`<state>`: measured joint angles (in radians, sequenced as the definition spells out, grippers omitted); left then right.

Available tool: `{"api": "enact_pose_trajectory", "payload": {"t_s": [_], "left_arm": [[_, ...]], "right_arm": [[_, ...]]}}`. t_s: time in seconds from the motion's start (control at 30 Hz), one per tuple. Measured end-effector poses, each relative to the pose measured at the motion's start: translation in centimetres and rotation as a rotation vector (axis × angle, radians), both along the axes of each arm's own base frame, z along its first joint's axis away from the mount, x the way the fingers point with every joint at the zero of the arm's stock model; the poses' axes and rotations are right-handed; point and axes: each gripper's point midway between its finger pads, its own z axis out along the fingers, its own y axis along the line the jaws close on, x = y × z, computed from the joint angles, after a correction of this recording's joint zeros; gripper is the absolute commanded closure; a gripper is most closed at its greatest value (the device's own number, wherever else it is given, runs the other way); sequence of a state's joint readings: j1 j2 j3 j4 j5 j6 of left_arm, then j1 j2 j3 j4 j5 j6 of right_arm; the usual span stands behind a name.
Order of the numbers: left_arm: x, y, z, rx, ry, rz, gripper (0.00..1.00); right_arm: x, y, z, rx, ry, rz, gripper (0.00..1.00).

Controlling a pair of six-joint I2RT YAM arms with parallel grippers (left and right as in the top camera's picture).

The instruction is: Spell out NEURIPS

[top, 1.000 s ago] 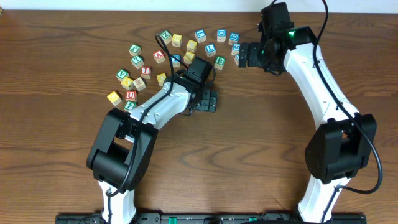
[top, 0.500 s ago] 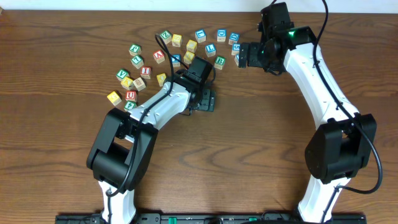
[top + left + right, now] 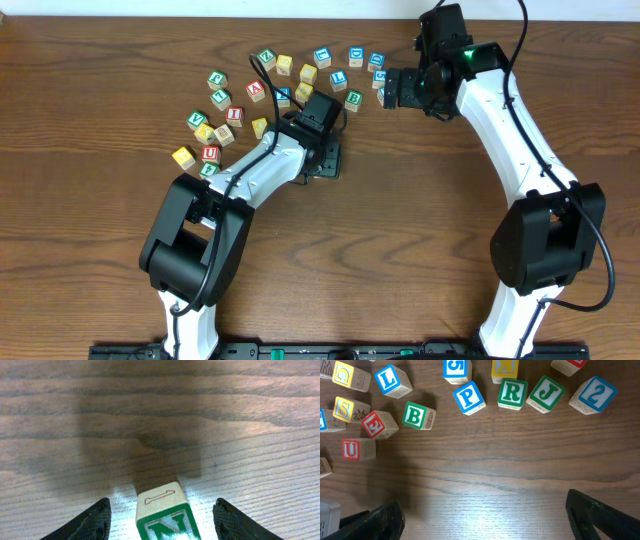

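Nearest the robot's bases, the left gripper (image 3: 325,160) hangs low over bare wood of the table (image 3: 420,230), clear of the pile. Its wrist view shows the N cube (image 3: 165,515) standing flat on the wood at 6 o'clock of the frame, green-bordered N face up, between the two fingers (image 3: 92,522). The jaws are partly open, with a strip of table showing on each side of the cube, so nothing is gripped. No other cube stands beside it, so I judge the word has got no further than its first letter, with six to bring. Farther out, the right gripper (image 3: 386,90) hovers at about 1 o'clock from the left one, jaws spread wide and empty. Beyond its fingers lie the U cube (image 3: 354,450) at 9 o'clock, the E cube (image 3: 377,424) and yellow S cube (image 3: 347,409) at 10, then the P cube (image 3: 469,396) and R cube (image 3: 512,392) near 12. An I cannot be picked out surely.
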<state>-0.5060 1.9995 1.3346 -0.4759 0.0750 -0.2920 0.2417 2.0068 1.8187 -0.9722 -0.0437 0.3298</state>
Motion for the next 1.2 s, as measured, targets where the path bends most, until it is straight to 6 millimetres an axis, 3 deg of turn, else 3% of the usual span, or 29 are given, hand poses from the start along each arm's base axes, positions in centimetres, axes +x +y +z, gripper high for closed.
{"api": "enact_pose_trajectory", "payload": {"t_s": [0.33, 0.5, 0.77, 1.07, 1.2], "left_arm": [[0.48, -0.22, 0.20, -0.009, -0.021, 0.001, 0.36], [0.74, -0.36, 0.31, -0.014, -0.033, -0.002, 0.43], [0.62, -0.29, 0.26, -0.012, -0.027, 0.002, 0.44], [0.13, -0.01, 0.04, -0.036, 0.017, 0.119, 0.59], [0.10, 0.00, 0.03, -0.045, 0.024, 0.149, 0.60]], "right_arm": [[0.00, 0.00, 0.00, 0.000, 0.000, 0.000, 0.01], [0.00, 0.00, 0.00, 0.000, 0.000, 0.000, 0.01], [0.00, 0.00, 0.00, 0.000, 0.000, 0.000, 0.01], [0.00, 0.00, 0.00, 0.000, 0.000, 0.000, 0.01], [0.00, 0.00, 0.00, 0.000, 0.000, 0.000, 0.01]]}}
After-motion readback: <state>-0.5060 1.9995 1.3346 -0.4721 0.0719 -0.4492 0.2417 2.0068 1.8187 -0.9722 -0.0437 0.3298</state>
